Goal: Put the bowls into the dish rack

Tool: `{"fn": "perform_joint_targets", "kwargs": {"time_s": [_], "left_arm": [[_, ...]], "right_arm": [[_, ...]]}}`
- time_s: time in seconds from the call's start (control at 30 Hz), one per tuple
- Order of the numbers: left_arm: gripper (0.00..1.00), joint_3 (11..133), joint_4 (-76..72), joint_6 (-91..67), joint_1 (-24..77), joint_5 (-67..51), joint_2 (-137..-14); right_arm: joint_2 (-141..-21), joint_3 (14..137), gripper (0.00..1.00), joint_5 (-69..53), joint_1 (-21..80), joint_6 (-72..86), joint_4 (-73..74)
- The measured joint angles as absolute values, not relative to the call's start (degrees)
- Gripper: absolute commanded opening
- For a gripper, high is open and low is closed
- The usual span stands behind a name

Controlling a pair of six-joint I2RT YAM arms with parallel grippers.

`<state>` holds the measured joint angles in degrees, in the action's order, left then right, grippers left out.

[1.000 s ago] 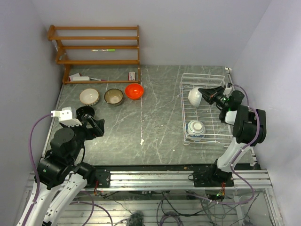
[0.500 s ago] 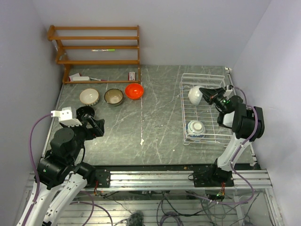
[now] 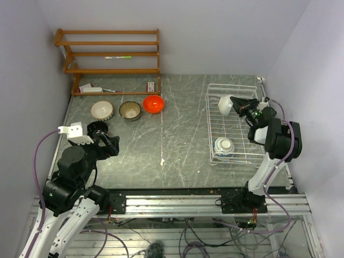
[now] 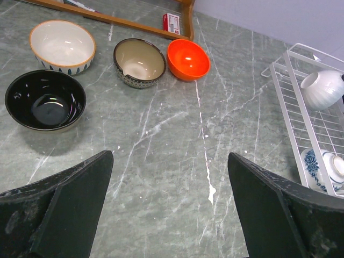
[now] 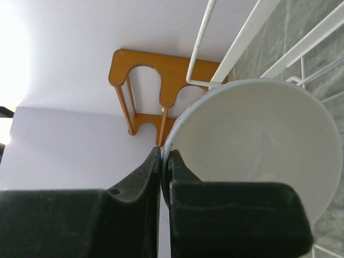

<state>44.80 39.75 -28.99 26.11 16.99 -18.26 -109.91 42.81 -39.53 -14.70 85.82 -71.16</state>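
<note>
My right gripper (image 3: 235, 104) is shut on the rim of the plain white bowl (image 3: 225, 105) and holds it tilted on its side over the far end of the white wire dish rack (image 3: 209, 129). In the right wrist view the fingers (image 5: 165, 153) pinch the bowl's rim (image 5: 258, 140). A blue-and-white bowl (image 3: 223, 145) sits in the rack's near end. The orange-red bowl (image 3: 153, 104), tan-brown bowl (image 3: 130, 110) and cream-white bowl (image 3: 101, 110) stand in a row at the far left. My left gripper (image 4: 170, 156) is open and empty above the bare table.
A black bowl (image 3: 97, 129) sits just beyond the left gripper. A brown wooden shelf unit (image 3: 110, 54) stands at the back left, with small items on its lowest shelf. Walls close in on the left, right and back.
My right gripper has carried the white bowl a little farther toward the rack's far end and turned it. The left arm has not moved.
</note>
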Motion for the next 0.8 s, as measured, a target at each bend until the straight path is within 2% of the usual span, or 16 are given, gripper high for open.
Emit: {"fn": "perform_joint_targets", "kwargs": {"time_s": [0.27, 0.57, 0.8], "left_arm": [[0.99, 44.8, 39.7, -29.0, 26.1, 17.0, -18.2], [0.99, 44.8, 39.7, -29.0, 26.1, 17.0, -18.2], [0.99, 44.8, 39.7, -29.0, 26.1, 17.0, -17.8]], "right_arm": [[-111.5, 42.3, 0.00, -37.0, -14.5, 83.5, -73.6], [-105.5, 33.1, 0.00, -32.2, -14.5, 79.7, -75.7], [-103.5, 29.1, 0.07, -30.6, -14.4, 78.8, -77.8]]}}
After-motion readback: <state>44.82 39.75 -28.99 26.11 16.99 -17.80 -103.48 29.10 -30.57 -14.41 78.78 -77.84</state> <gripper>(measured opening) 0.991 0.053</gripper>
